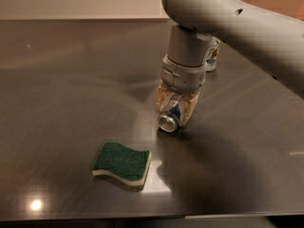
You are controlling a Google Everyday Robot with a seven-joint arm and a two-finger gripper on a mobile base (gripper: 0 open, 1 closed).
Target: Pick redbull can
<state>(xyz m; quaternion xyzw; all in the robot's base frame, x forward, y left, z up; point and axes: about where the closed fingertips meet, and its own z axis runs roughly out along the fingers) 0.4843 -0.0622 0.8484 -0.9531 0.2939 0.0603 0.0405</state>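
A dark grey, glossy table (66, 99) fills the view. A pale grey robot arm (237, 23) reaches in from the upper right and points straight down at the tabletop, right of centre.

At the arm's lower end, the gripper (176, 114) sits low over the table. Its 2 beige fingers (194, 104) are drawn in narrow, 1 on each side of the redbull can (167, 122). The slim blue-and-silver can is tipped over, with its round silver end facing the viewer and angled down to the left. That end pokes out below the fingertips and sits at or just above the table surface. The can's body runs up and back between the fingers, mostly hidden by them. The fingers appear to press against its sides.

The step in hand looks like the grasp itself: the can seems clamped but not yet raised clear of the table. The next move calls for a straight, steady lift, with enough squeeze to keep the smooth, tilted can from sliding out of the fingertips.

A green sponge with a cream underside (122, 162) lies flat near the front of the table, left of the gripper and well apart from it. A wider white can (212, 57) stands upright behind the arm, partly hidden by it.
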